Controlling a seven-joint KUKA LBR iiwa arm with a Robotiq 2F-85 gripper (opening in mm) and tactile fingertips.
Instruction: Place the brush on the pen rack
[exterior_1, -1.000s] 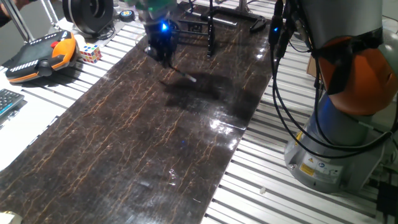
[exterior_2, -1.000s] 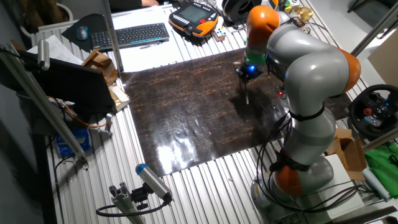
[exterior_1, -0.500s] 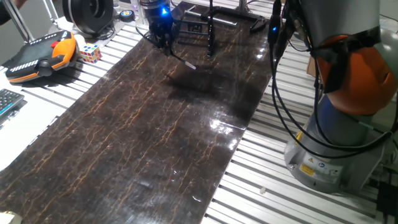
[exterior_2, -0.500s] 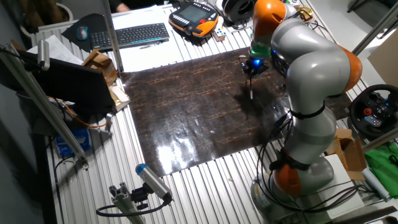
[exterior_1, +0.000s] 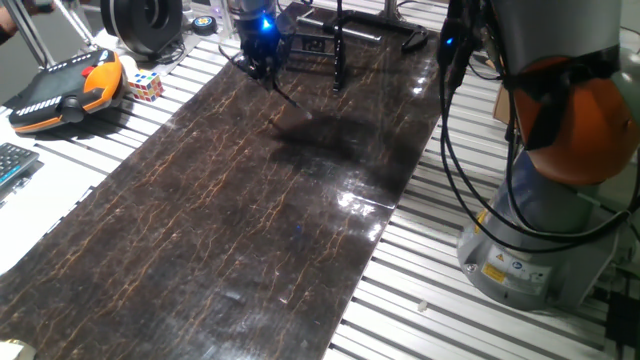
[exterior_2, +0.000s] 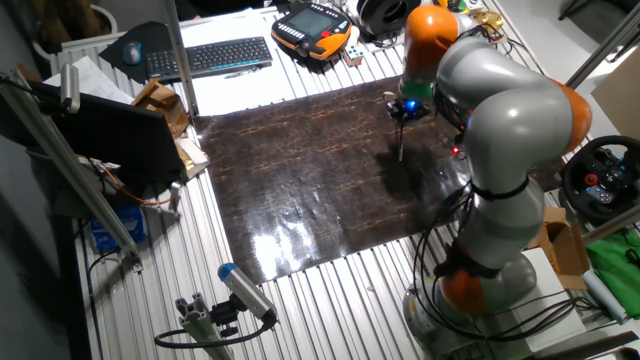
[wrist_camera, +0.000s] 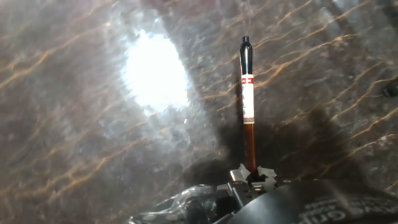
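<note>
My gripper, with a blue light above it, is shut on the brush and holds it above the dark mat. The brush slants down to the right from the fingers. In the hand view the gripper pinches the brush at its near end; the shaft is orange-brown with a white and red label and a dark far tip. In the other fixed view the brush hangs below the gripper. The black pen rack stands just right of the gripper at the mat's far end.
A dark marbled mat covers the slatted table. An orange and black pendant and a colour cube lie at the far left. A keyboard lies beyond the mat. The arm's base and cables stand on the right.
The gripper has carried the brush slightly up and sideways. Over the last half second it has barely moved.
</note>
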